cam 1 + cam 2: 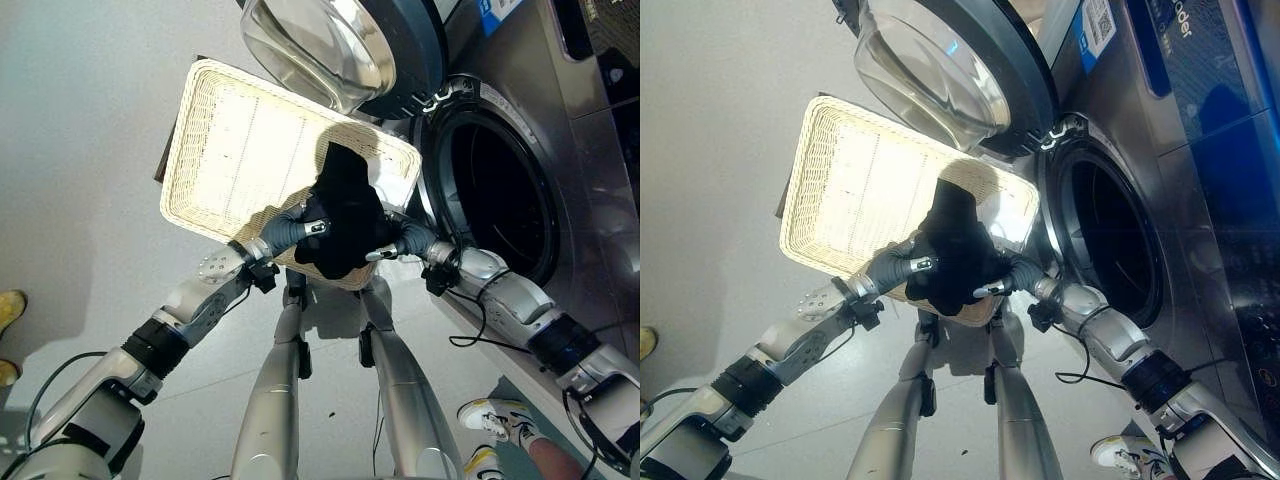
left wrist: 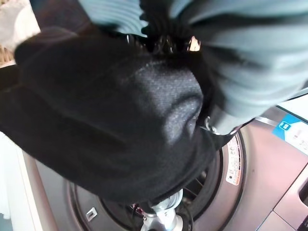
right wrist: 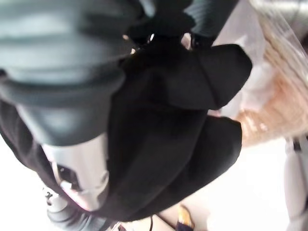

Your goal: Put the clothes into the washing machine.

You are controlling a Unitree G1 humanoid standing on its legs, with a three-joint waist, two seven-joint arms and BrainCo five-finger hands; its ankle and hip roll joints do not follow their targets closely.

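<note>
A black garment [image 1: 340, 215] hangs bunched between my two hands, over the near edge of a cream wicker basket [image 1: 230, 140]. My left hand [image 1: 300, 228] grips its left side with fingers curled into the cloth, and my right hand is open against its right side. The cloth [image 2: 110, 130] covers most of what lies past the left hand, and it drapes likewise over the right hand [image 3: 168, 144]. The washing machine's round drum opening [image 1: 500, 190] gapes dark just right of the garment. Its glass door [image 1: 330, 45] is swung open above the basket.
The basket stands raised above the pale floor left of the machine's steel front [image 1: 590, 130], and the open door overhangs its far corner. A person's white sneaker [image 1: 495, 415] shows at lower right, and a yellow shoe [image 1: 8, 305] at the left edge.
</note>
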